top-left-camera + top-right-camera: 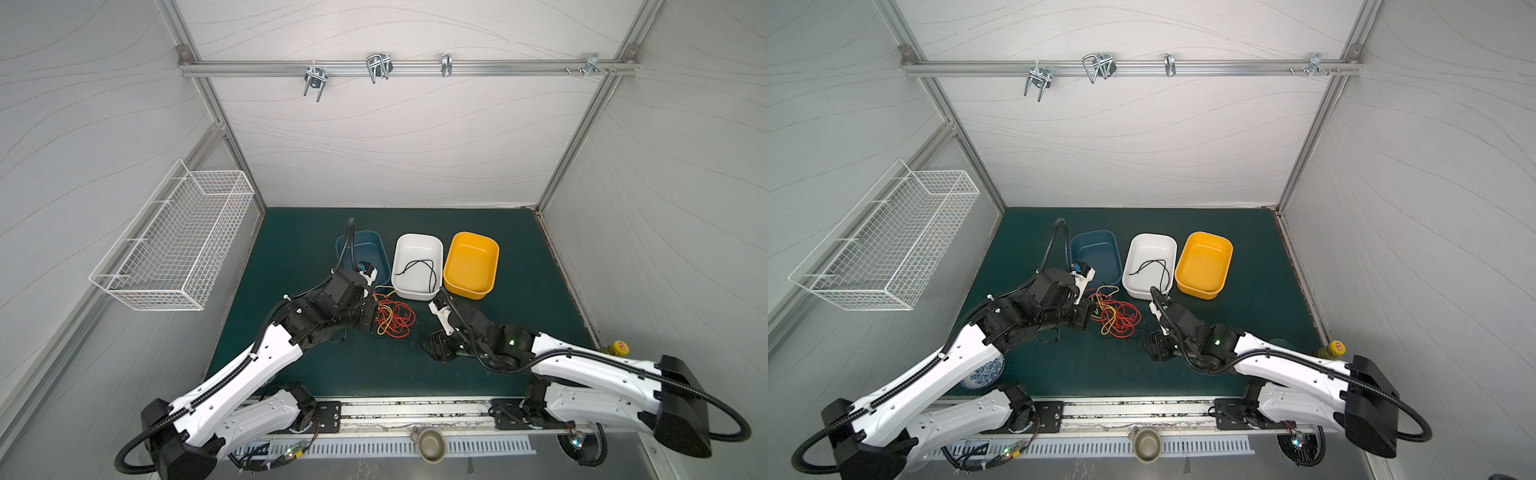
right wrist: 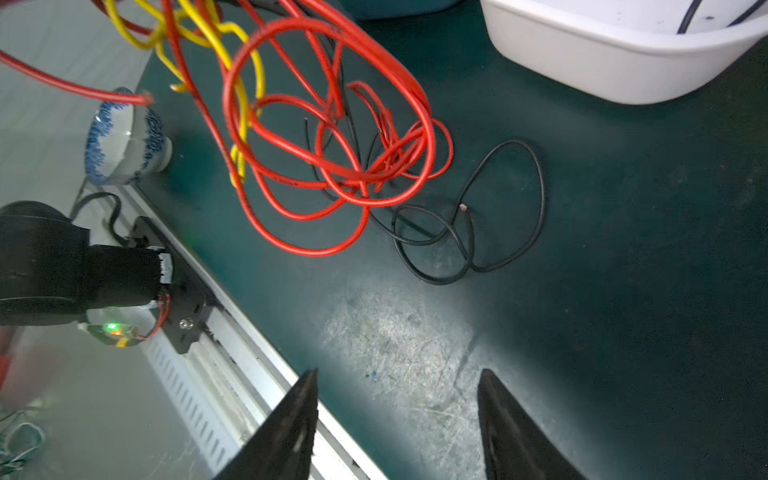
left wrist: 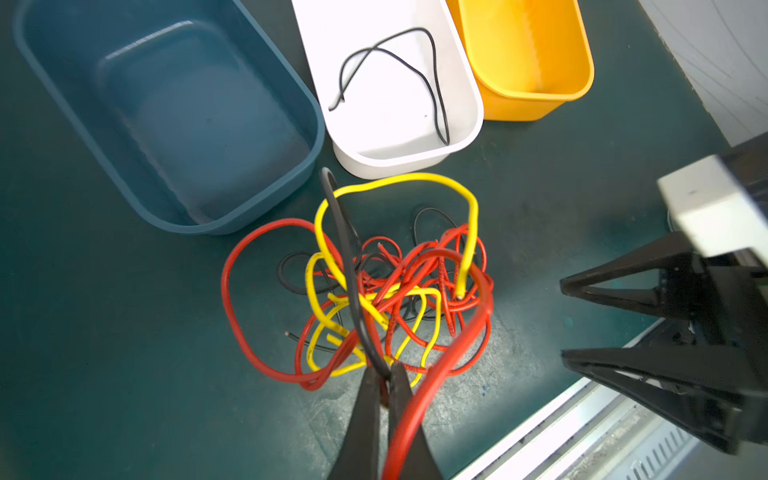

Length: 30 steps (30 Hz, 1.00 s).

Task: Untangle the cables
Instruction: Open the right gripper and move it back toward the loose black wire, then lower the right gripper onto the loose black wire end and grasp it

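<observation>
The cables (image 1: pixel 392 318) form a red, yellow and black tangle (image 3: pixel 395 291) on the green mat in front of the tubs. My left gripper (image 3: pixel 386 372) is shut on a black cable of this tangle, and a red strand lies over one finger. Seen from the right wrist, the tangle (image 2: pixel 332 124) hangs partly raised above the mat. A loose black cable (image 2: pixel 498 232) loops on the mat beside it. My right gripper (image 2: pixel 399 374) stands open and holds nothing, low over the mat to the right of the tangle (image 1: pixel 426 347). Another black cable (image 1: pixel 419 270) lies in the white tub (image 1: pixel 417 239).
A blue tub (image 1: pixel 374 239) and a yellow tub (image 1: pixel 471 237) flank the white one. A blue-patterned bowl (image 1: pixel 984 372) sits at the front left under the left arm. A yellow-capped bottle (image 1: pixel 617 348) stands at the right edge, and a metal rail (image 2: pixel 249 332) runs along the front.
</observation>
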{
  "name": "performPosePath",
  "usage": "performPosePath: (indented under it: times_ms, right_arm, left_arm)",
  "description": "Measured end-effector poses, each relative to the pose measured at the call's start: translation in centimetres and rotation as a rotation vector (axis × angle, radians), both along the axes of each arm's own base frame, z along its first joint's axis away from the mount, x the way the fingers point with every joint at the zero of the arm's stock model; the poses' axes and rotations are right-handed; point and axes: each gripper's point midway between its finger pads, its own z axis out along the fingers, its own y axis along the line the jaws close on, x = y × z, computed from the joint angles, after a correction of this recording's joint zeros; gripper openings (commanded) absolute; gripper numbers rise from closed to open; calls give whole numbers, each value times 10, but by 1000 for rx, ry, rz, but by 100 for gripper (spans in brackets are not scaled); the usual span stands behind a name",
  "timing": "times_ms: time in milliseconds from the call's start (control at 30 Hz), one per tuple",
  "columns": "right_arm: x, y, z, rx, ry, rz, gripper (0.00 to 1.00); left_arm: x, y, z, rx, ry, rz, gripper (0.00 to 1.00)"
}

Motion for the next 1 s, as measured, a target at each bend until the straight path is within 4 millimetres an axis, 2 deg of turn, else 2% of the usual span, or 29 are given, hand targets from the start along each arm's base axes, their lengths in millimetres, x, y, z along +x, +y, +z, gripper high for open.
performPosePath:
  times_ms: [167,600,833,1000]
  right_arm:
    - [10,4,-5,-14,-27,-38,52]
    - [33,11,-35,-129,-26,-128,48]
    - [40,6,-58,-184,13,-167,39]
    - [43,7,-64,-191,20,-178,33]
  left_arm:
    - [-3,11,0,3,-42,27,0]
    - [2,19,0,28,-63,64,0]
    - [4,25,6,34,-95,92,0]
    - [5,27,6,41,-99,99,0]
